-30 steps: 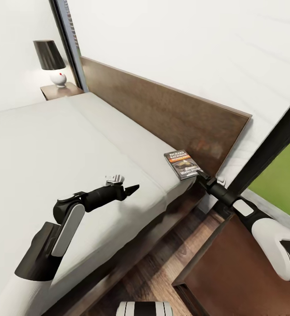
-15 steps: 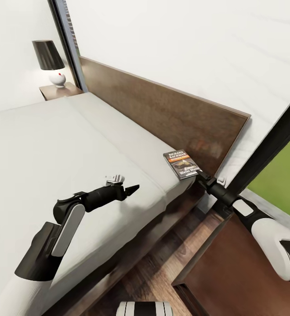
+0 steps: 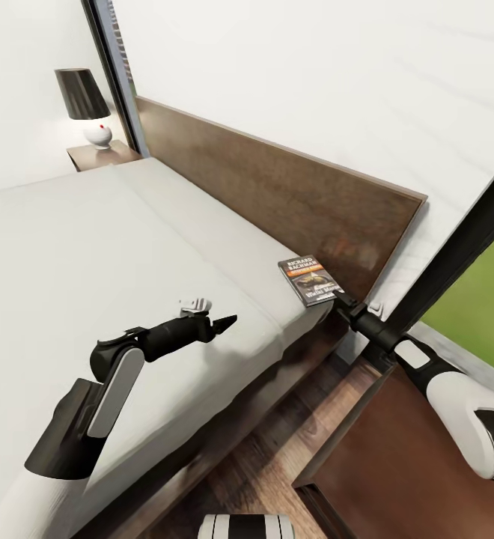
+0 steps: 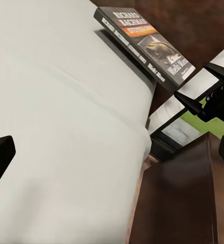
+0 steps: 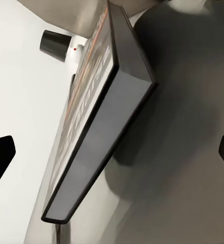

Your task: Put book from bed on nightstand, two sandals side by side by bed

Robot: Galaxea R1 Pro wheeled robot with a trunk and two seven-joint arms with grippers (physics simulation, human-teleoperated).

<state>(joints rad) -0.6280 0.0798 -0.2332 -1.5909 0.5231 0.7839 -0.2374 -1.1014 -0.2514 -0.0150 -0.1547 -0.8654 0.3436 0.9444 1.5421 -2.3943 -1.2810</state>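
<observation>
Head view: the small dark paperback book with white title lettering and an orange band (image 3: 310, 281) lies flat at the corner of the large bed with its pale grey-white mattress (image 3: 90, 247), close under the wide plain brown wooden headboard (image 3: 277, 195). The right arm's black pincer (image 3: 342, 299) reaches to the book's near corner; from here I cannot tell how its jaws stand. The left arm's black pincer (image 3: 224, 323) hangs over the middle of the mattress, well apart from the book, its tips set wide apart.

Across the bed, the low dark brown nightstand (image 3: 103, 155) carries a black-shaded lamp with a round white base (image 3: 86, 105). A second dark brown glossy cabinet top (image 3: 404, 464) stands just beside the bed under the right arm, on the brown wood-plank floor (image 3: 277, 457).

The right wrist view adds what the head camera misses: the book (image 5: 99, 117) seen edge-on, its grey page block facing the lens, between two black fingertips (image 5: 1, 155) set wide apart and not touching it, so this pincer is open. The lamp (image 5: 58, 43) shows beyond it.

The left wrist view gives the cover plainly: the book (image 4: 145, 46) with white lettering, orange band and greyish picture, at the mattress edge, the right pincer (image 4: 201, 101) near its corner.
</observation>
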